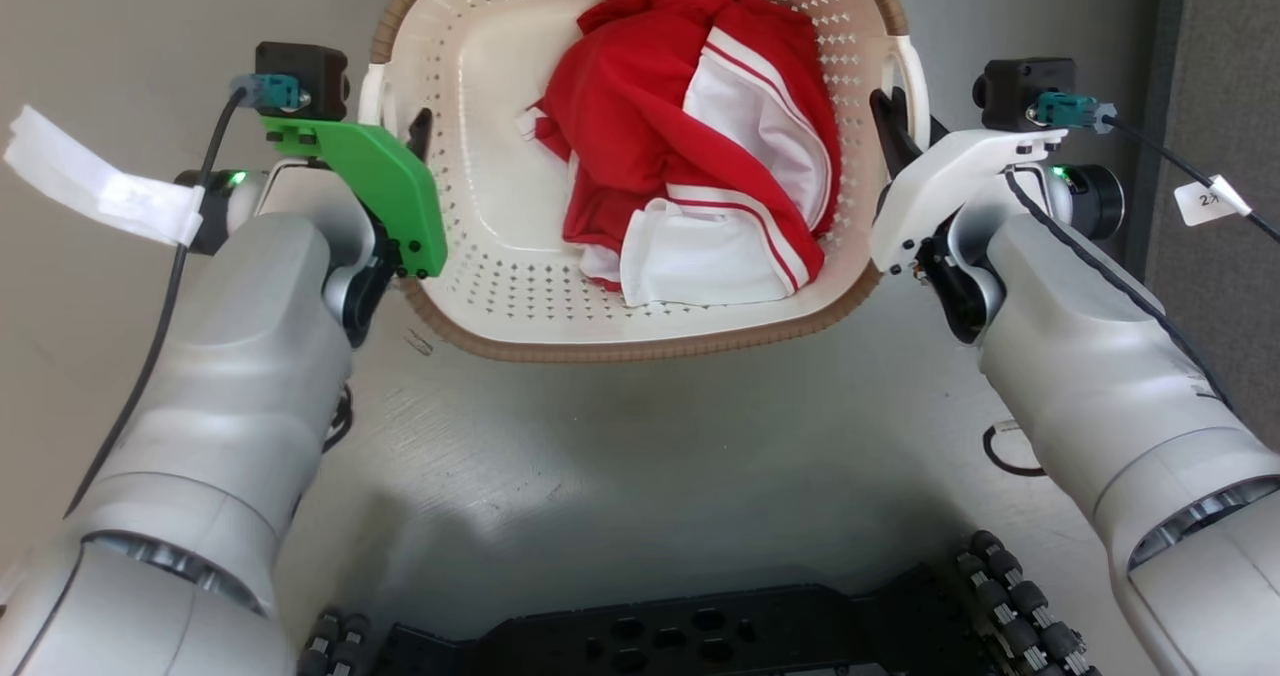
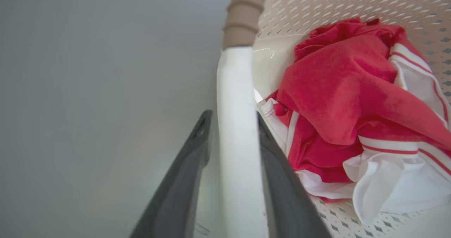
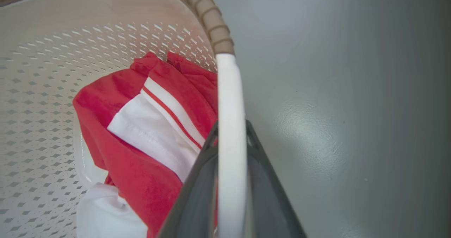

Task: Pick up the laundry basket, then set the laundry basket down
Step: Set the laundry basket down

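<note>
At the left of the head view, the left claw (image 1: 405, 131) is opening around the white plastic left handle (image 2: 236, 143), one dark finger on each side of it. Between the arms is the rounded-rectangular cream plastic laundry basket (image 1: 600, 349) with perforated walls and a brown woven-look rim, a crumpled red and white garment (image 1: 690, 146) inside it and the grey floor (image 1: 620, 456) beneath. To the right, the right claw (image 1: 905, 121) is opening around the white right handle (image 3: 230, 100) the same way. Both grasps are loosening. Whether the basket is off the floor cannot be told. Fully releasing it appears to remain.
</note>
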